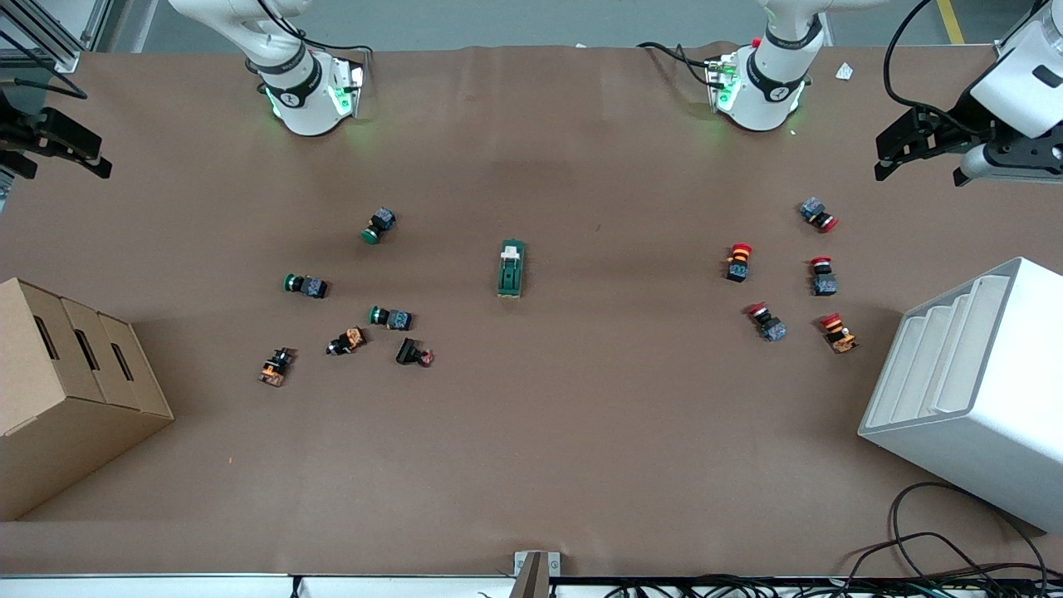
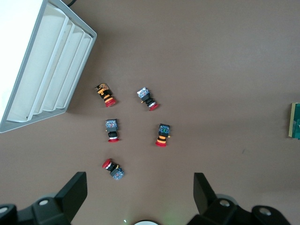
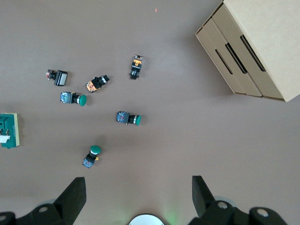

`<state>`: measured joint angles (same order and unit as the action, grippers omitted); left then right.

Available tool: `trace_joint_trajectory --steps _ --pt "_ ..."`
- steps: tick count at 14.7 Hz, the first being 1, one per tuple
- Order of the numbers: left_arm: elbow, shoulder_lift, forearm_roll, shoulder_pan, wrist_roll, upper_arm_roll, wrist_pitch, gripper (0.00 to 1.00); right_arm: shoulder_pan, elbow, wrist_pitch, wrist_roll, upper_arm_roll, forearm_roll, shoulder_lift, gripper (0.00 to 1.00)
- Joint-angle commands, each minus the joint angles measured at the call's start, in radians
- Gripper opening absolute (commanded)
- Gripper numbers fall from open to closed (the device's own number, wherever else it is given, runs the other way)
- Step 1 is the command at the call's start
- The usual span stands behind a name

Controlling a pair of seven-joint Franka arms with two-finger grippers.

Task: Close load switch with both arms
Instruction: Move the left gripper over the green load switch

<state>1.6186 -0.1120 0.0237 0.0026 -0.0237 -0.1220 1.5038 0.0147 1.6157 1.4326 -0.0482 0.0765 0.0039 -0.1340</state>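
Note:
The load switch [image 1: 511, 268], a dark-green block with a cream handle piece, lies in the middle of the brown table. It shows at the edge of the left wrist view [image 2: 295, 121] and of the right wrist view [image 3: 9, 130]. My left gripper [image 1: 887, 158] hangs high over the left arm's end of the table, open and empty [image 2: 139, 192]. My right gripper [image 1: 83, 158] hangs high over the right arm's end, open and empty [image 3: 138, 196]. Both are far from the switch.
Several red-capped push buttons [image 1: 739, 262] lie toward the left arm's end, beside a white slotted bin [image 1: 972, 390]. Several green and orange buttons [image 1: 390, 317] lie toward the right arm's end, beside a cardboard box [image 1: 58, 390]. Cables [image 1: 955, 565] run along the table's front edge.

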Motion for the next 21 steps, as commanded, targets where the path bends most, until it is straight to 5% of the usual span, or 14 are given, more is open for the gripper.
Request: trace_joint_trajectory --steps 1,6,12,16,21 --pt "-0.011 -0.006 -0.001 0.005 0.014 -0.004 -0.028 1.00 -0.007 0.004 -0.014 -0.007 -0.007 -0.012 -0.018 1.00" --pt "-0.086 0.072 0.010 -0.013 0.008 -0.022 -0.030 1.00 -0.007 0.006 -0.009 -0.007 -0.007 -0.012 -0.016 1.00" --pt "0.004 0.158 0.009 -0.019 -0.140 -0.226 0.122 1.00 -0.009 0.012 -0.004 -0.007 -0.009 -0.012 -0.016 1.00" --pt "0.122 0.218 -0.132 -0.096 -0.481 -0.393 0.305 1.00 -0.009 0.007 -0.006 -0.007 -0.007 -0.013 -0.015 1.00" --pt "0.126 0.411 -0.316 -0.353 -1.019 -0.410 0.446 1.00 -0.015 -0.005 -0.004 -0.002 -0.006 -0.013 -0.004 1.00"
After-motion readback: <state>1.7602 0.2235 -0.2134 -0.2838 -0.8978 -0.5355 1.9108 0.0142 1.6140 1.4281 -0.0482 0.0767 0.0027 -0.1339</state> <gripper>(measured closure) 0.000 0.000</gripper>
